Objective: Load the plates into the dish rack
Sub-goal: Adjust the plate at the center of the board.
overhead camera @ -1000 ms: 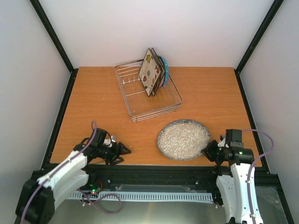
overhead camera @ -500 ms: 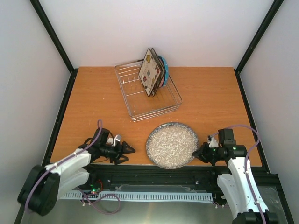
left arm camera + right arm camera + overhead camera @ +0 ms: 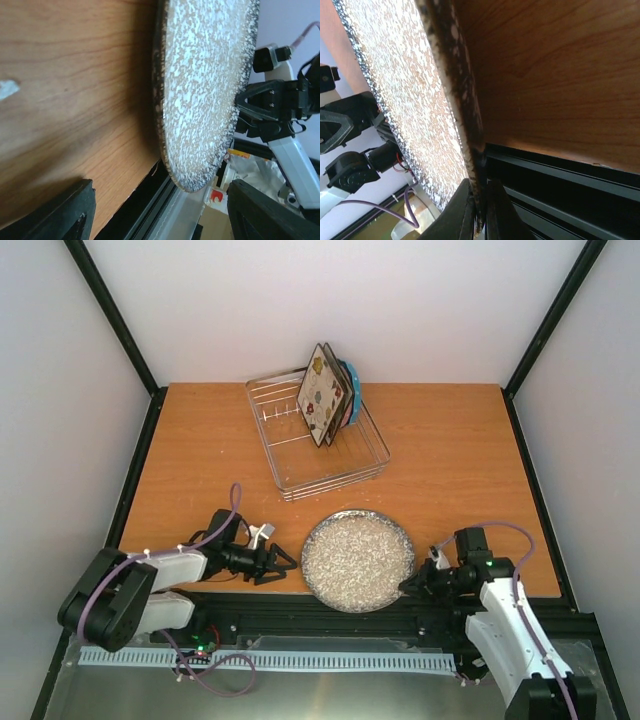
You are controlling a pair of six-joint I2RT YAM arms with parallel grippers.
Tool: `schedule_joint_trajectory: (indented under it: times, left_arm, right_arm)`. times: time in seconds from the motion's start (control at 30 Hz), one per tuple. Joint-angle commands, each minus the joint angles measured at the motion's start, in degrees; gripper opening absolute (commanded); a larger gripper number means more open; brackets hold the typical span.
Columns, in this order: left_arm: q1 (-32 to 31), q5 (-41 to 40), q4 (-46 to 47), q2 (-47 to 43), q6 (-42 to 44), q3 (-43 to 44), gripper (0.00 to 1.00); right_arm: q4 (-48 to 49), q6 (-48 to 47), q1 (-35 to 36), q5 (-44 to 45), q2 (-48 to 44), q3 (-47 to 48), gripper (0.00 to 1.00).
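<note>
Rim grip on the round grey speckled plate (image 3: 356, 558) at the near edge

The round grey speckled plate was held just above the orange-brown wooden table (image 3: 200, 470), between the two arms, its near side reaching out over the black frame rail (image 3: 330, 625).

The right gripper (image 3: 407, 586) was clenched on the plate's near right rim. The right wrist view showed its two dark fingers (image 3: 462, 210) pinching the dark rim from both sides.

The left gripper (image 3: 287, 562) was released, its jaws spread wide and aimed at the plate's left rim. It sat just beside that rim and, as far as the top view showed, was not touching it. In the left wrist view the plate's edge lay ahead of the spread fingers.

The dish rack of thin silver wire (image 3: 300, 465), a shallow rectangular basket, stood farther back on the table, set at an angle and well apart from the grey plate. In its far right part the square cream plates with coloured flowers and dark rims (image 3: 321, 398) stood on edge, leaning. The blue plate (image 3: 351, 390) stood just behind them, only its edge showing.
</note>
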Motion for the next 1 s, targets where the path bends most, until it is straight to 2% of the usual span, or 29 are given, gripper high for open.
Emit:
schedule_joint_trajectory:
  times: [0.0,0.1,0.47,0.63,0.77,0.9,0.97]
  left_arm:
    - [-0.5,1.1,5.9,5.2,6.7,-1.2,0.73]
    - [-0.5,2.8,11.2,7.9,6.0,-1.6,0.73]
    - [-1.1,2.7,20.6,18.8,5.6,-1.0,0.74]
    - [-4.2,0.2,24.3,22.9,3.9,0.6,0.75]
    - [-7.7,-0.4,30.7,26.8,-0.1,1.6,0.74]
    - [-10.0,-1.0,35.3,29.3,-4.3,2.5,0.69]
    - [-10.3,-1.3,37.6,29.7,-5.7,2.3,0.59]
  right_arm:
    - [2.6,0.4,2.0,-3.5,3.3,-0.6,0.03]
    - [5.0,-1.0,3.2,-3.7,7.4,0.7,0.03]
    - [11.2,-5.2,8.0,-4.5,21.5,8.1,0.03]
    - [15.7,-3.9,11.5,-6.3,25.2,9.0,0.03]
    - [18.9,-2.3,15.3,-6.8,27.2,9.5,0.03]
    - [20.5,-1.7,17.0,-7.3,28.2,10.2,0.03]
    - [20.7,-1.8,17.4,-7.6,28.4,10.6,0.03]
